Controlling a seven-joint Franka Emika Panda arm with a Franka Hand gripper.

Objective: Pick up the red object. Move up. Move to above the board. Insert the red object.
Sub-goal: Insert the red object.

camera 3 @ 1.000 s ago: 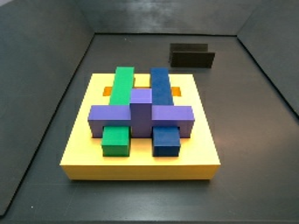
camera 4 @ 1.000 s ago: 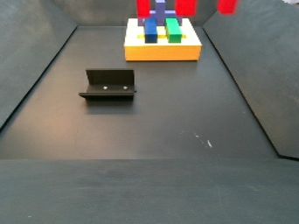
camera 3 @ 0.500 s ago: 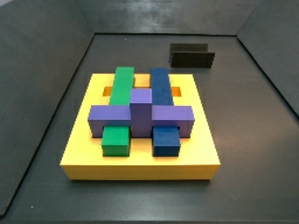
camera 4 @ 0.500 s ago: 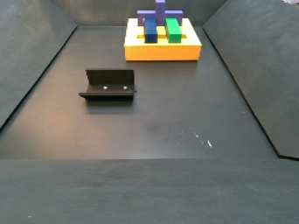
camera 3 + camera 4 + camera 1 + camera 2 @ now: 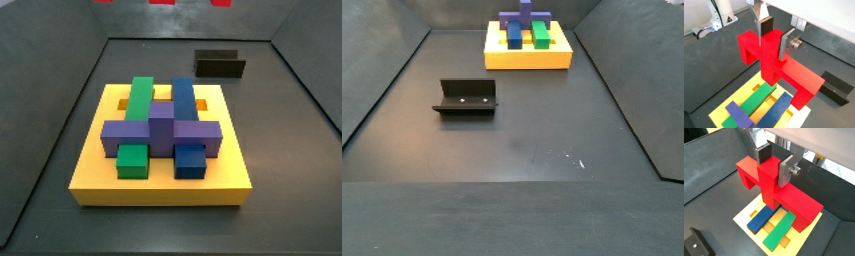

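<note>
Gripper clamped on the red object, high above the yellow board.

In a side view only red slivers show at 12 o'clock, cropped.

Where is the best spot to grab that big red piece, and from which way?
Grab the red piece by its long middle bar, coming from above. That bar is narrow with flat sides, so the flat silver fingers fit across it, and the two legs hang down free over the yellow board. The pincer is already shut on it exactly there in both wrist views.
</note>
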